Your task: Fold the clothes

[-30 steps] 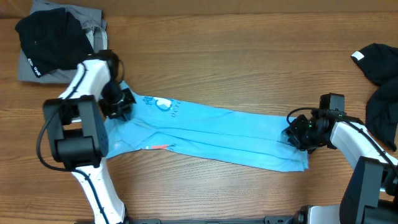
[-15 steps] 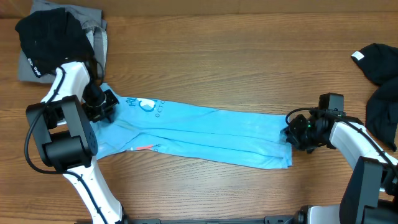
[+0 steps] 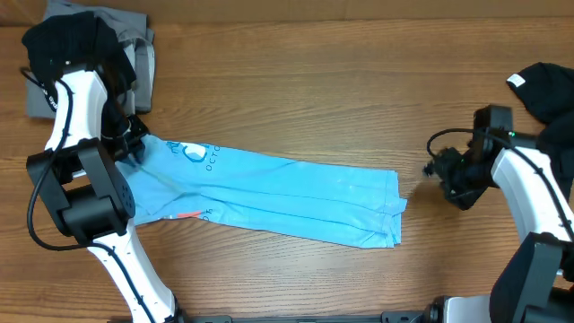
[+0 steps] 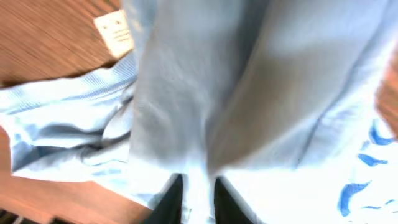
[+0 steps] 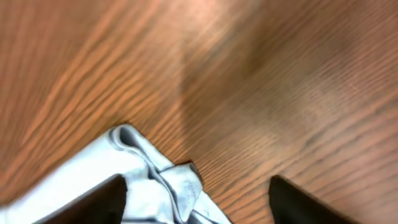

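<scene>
The light-blue T-shirt point(image 3: 287, 193), folded into a long band, lies across the middle of the table, with its print near the left end. My left gripper point(image 3: 131, 148) is letting go of the shirt's left end. In the left wrist view its fingers point(image 4: 198, 200) are parting over the blue cloth point(image 4: 249, 93), and a white label shows at the top. My right gripper point(image 3: 436, 170) is open and empty, just right of the shirt's right end. In the right wrist view its fingers point(image 5: 196, 202) are spread wide, with the shirt's corner point(image 5: 148, 182) lying loose between them on the wood.
A black garment point(image 3: 72, 45) lies on a grey garment point(image 3: 139, 63) at the far left corner. Another black garment point(image 3: 552, 99) with a white label lies at the right edge, close behind my right arm.
My left gripper has drawn the shirt leftward along the table. My right gripper has let go of the shirt's right end and moved up and to the right.
</scene>
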`<action>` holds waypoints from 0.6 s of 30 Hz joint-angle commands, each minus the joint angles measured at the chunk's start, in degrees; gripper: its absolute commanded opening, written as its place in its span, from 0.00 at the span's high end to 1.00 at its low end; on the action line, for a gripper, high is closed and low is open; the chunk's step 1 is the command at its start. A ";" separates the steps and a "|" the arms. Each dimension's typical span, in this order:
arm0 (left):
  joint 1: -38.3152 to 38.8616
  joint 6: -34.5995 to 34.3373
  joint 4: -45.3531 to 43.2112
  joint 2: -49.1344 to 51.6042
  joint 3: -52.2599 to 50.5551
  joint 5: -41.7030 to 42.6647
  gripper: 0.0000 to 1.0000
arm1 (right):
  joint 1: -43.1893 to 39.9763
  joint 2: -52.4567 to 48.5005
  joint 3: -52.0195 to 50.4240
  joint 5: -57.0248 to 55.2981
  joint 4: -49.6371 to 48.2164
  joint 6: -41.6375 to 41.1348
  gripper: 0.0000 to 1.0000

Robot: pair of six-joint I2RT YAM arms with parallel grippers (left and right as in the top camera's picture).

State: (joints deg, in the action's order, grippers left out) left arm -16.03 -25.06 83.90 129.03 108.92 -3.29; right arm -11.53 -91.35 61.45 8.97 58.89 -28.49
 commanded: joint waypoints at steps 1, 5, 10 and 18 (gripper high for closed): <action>0.72 -0.66 0.76 0.17 1.57 -0.83 0.31 | 0.17 -0.04 0.42 1.92 0.59 4.94 0.13; 0.74 -0.66 0.46 0.17 1.38 0.55 0.00 | 0.22 -0.07 -3.19 3.37 -1.22 6.54 0.00; 0.72 -0.70 -0.39 0.17 1.38 0.57 0.00 | 0.24 -0.07 -10.36 14.49 -8.22 10.82 0.00; 0.72 -0.72 -1.09 0.17 1.38 0.55 0.00 | 0.33 -0.13 -17.62 21.22 -15.08 10.95 0.00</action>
State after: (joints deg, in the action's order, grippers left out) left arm -15.75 -25.50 83.09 129.03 109.45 -3.03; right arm -11.53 -91.37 45.91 25.23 45.10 -18.74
